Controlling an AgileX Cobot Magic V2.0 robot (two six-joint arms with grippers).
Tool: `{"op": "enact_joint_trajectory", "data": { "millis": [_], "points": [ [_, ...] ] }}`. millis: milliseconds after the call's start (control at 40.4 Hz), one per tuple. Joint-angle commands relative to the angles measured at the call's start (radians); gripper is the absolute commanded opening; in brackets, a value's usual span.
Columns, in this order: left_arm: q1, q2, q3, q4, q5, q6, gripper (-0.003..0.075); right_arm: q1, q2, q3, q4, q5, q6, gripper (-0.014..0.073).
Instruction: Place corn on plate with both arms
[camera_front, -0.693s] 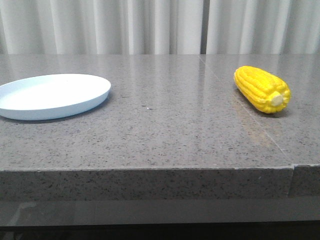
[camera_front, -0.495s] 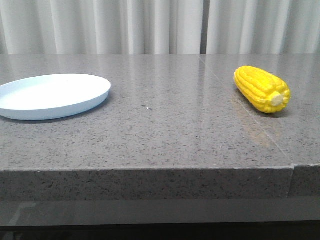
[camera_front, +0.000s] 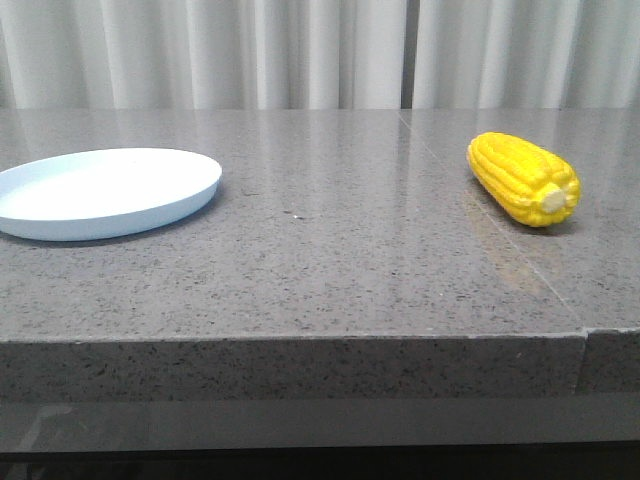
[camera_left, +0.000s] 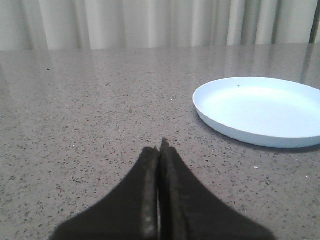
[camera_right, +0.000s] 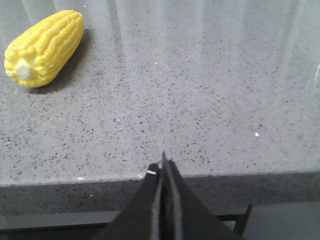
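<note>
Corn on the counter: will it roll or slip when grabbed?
The corn is round and tapered, lying on its side on smooth stone, so a nudge probably rolls it in an arc. Kerneled ridges should give the fingers some grip. It looks rigid.

Corn (camera_front: 524, 179) lies on grey stone table (camera_front: 330, 270), right side, stub end toward camera. Plate (camera_front: 105, 192) far left, well apart.

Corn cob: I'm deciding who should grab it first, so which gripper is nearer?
Right. The right gripper, shut, sits at the table edge with the corn cob ahead of it. The left gripper, also shut, faces only the plate.
</note>
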Motion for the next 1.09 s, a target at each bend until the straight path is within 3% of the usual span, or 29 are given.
{"op": "enact_joint_trajectory", "data": {
  "millis": [0,297,421,545,619,668,792,916,1064],
  "points": [
    [0.002,-0.019,0.003,-0.007,-0.088,-0.009,-0.0020,-0.002,-0.011,-0.016,-0.007,-0.079,-0.005,-0.0067],
    [0.002,-0.019,0.003,-0.005,-0.091,-0.009,-0.0020,-0.002,-0.011,-0.016,-0.007,-0.085,-0.004,-0.0067],
    [0.002,-0.019,0.003,-0.006,-0.131,-0.009,-0.0020,-0.002,-0.011,-0.016,0.039,-0.157,0.014,-0.0067],
    [0.002,-0.019,-0.001,-0.011,-0.266,-0.009,-0.0020,-0.002,-0.011,-0.035,0.096,-0.242,0.016,-0.0067],
    [0.002,-0.019,-0.016,-0.025,-0.387,-0.009,-0.0020,-0.002,-0.011,-0.077,0.096,-0.238,0.015,-0.0067],
    [0.002,-0.019,-0.050,-0.033,-0.397,-0.009,-0.0020,-0.002,-0.011,-0.115,0.093,-0.220,0.015,-0.0067],
    [0.002,0.002,-0.184,-0.033,-0.256,-0.009,-0.0020,-0.002,0.007,-0.233,0.049,-0.115,0.015,-0.0067],
    [0.002,0.095,-0.349,-0.030,-0.031,-0.008,-0.0020,-0.002,0.096,-0.384,0.026,0.039,0.015,-0.0067],
    [0.002,0.259,-0.468,0.011,0.099,0.004,-0.0020,-0.002,0.263,-0.511,0.026,0.071,0.015,-0.0064]
  ]
}}
